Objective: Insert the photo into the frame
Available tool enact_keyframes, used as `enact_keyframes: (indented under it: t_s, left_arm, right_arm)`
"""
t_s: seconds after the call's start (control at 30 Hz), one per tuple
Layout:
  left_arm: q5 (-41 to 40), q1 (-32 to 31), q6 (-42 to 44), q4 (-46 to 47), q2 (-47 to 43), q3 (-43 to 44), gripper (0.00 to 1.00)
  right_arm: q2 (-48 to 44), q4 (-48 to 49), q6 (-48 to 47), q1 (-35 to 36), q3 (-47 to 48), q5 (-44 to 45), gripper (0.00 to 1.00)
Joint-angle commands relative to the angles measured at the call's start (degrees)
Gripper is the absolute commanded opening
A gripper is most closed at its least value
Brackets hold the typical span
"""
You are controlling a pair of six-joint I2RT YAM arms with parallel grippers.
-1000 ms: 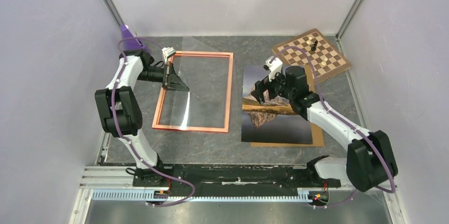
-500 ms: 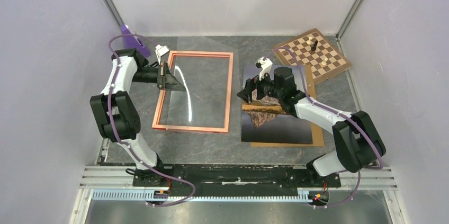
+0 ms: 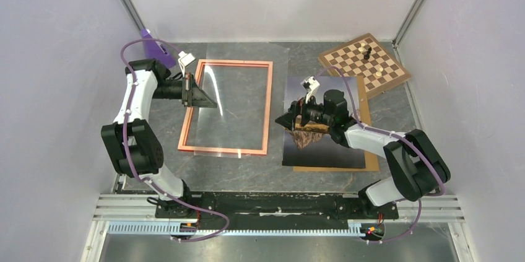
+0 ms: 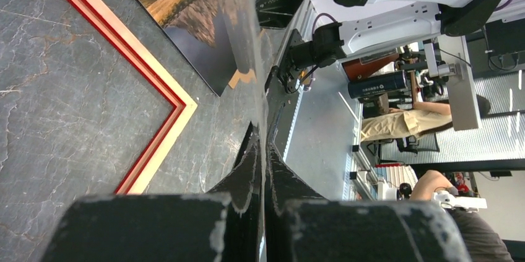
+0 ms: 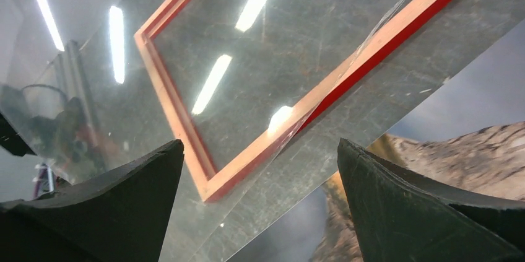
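The orange-red frame [image 3: 267, 107] lies flat left of centre. My left gripper [image 3: 209, 98] is shut on the edge of a clear pane [image 3: 238, 110] and holds it tilted over the frame. In the left wrist view the pane [image 4: 247, 39] runs edge-on out from between the closed fingers [image 4: 244, 169]. The mountain photo [image 3: 322, 150] lies picture side up to the right of the frame. My right gripper [image 3: 283, 121] is open and empty, low over the photo's left edge. The right wrist view shows the frame corner [image 5: 186, 132], the pane [image 5: 309, 45] and the photo [image 5: 470, 150].
A brown backing board [image 3: 371, 161] lies under the photo and sticks out on its right. A chessboard [image 3: 364, 64] with a few pieces is at the back right. A purple object [image 3: 150, 42] is at the back left. Grey walls close in both sides.
My right gripper has moved left and down, from over the photo's upper part to its left edge. My left arm has shifted slightly left with the clear pane still held.
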Motion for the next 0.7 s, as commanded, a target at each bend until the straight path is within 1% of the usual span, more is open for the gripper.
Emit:
enact_keyframes:
  t_s: [0.0,0.17,0.3,0.4,0.47,0.53,0.67]
  left_arm:
    - [4.3,0.1,2.7,-4.9,-3.2,-0.5,0.02]
    - [4.5,0.1,3.0,-4.8,-3.9,-1.3,0.02]
    - [4.6,0.2,3.2,-4.8,-4.7,-1.5,0.02]
    - [4.8,0.2,3.1,-4.8,-5.2,-1.7,0.02]
    - [4.8,0.2,3.2,-4.8,-5.3,-1.7,0.02]
    - [4.0,0.2,3.4,-4.9,-4.9,-1.8,0.02]
    - [2.4,0.5,4.8,-4.8,-3.4,-2.4,0.02]
  right_arm:
    - [-0.3,13.6,5.6,0.1,-3.8,-5.8,0.98]
    - [1.7,21.0,10.1,0.2,-4.2,-10.7,0.98]
    - [3.7,24.1,12.0,0.6,-3.6,-12.4,0.98]
    - [4.4,24.0,12.0,0.7,-3.0,-12.8,0.98]
    - [4.4,24.4,12.0,0.8,-2.9,-13.1,0.95]
    - [3.9,24.2,11.5,0.8,-2.8,-13.1,0.90]
    - [1.6,20.5,8.0,0.8,-2.5,-13.1,0.80]
